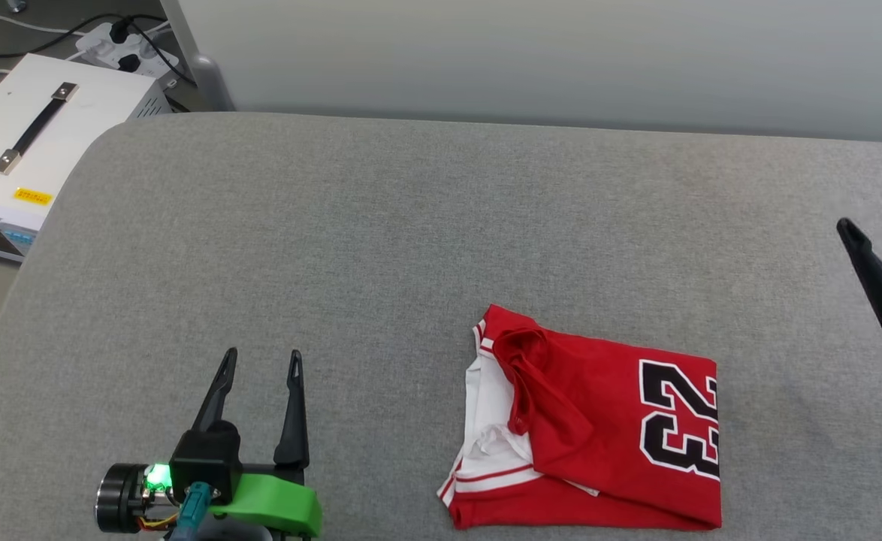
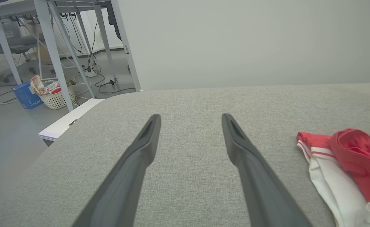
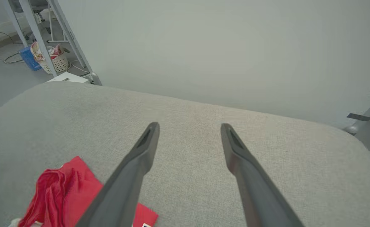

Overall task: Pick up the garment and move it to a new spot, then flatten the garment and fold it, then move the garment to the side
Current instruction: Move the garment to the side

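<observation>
**Folded jersey lies between two open grippers on a wide grey pad**

The grey padded surface (image 1: 381, 248) runs broad and bare from the near edge of the head view to a pale wall (image 1: 561, 52) along its far edge. Its far left corner is rounded, and past the left edge a white box with a black handle (image 1: 43, 143) sits lower down, with a power strip (image 1: 122, 45) behind it. The right wrist view shows the far right corner, also rounded, dropping to the floor. Open pad lies behind the garment and to both sides of it.

The garment (image 1: 599, 421) rests near the front of the pad, right of centre. The left gripper (image 1: 263, 353) stands to its left, well apart from the cloth, its two dark fingers spread wide and pointing toward the far edge. The right gripper (image 1: 877, 219) is at the right edge of the head view, farther back than the garment and apart from it, its fingers also spread wide.

The garment is folded into a rough rectangle, a little longer left to right, its far edge sloping slightly nearer toward the right. The black "23" sits sideways at the right end. The white sleeve and striped trim lie at the left end, with a bunched red fold over them.
</observation>
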